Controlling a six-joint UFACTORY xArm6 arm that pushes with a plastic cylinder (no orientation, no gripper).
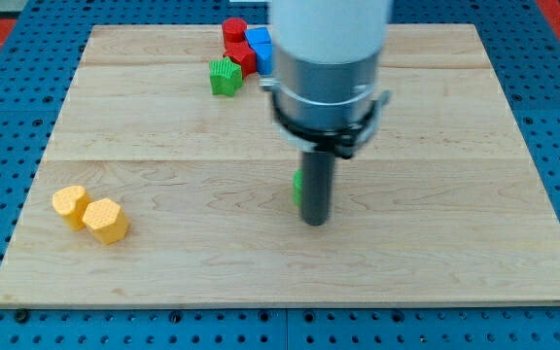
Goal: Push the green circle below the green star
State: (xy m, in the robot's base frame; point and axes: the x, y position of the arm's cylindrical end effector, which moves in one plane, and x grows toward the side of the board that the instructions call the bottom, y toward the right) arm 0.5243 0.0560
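The green star (225,77) sits near the view's top, left of centre, on the wooden board (163,194). A green block, presumably the green circle (298,188), is mostly hidden behind my rod; only a sliver shows at the rod's left side near the board's centre. My tip (315,223) rests on the board just below and right of that sliver, touching or very close to it. The circle lies well below and to the right of the star.
A red block (234,29), another red block (242,58) and a blue block (259,47) cluster right of the green star. Two yellow blocks (70,205) (106,221) lie at the view's lower left. The arm's body hides the top centre.
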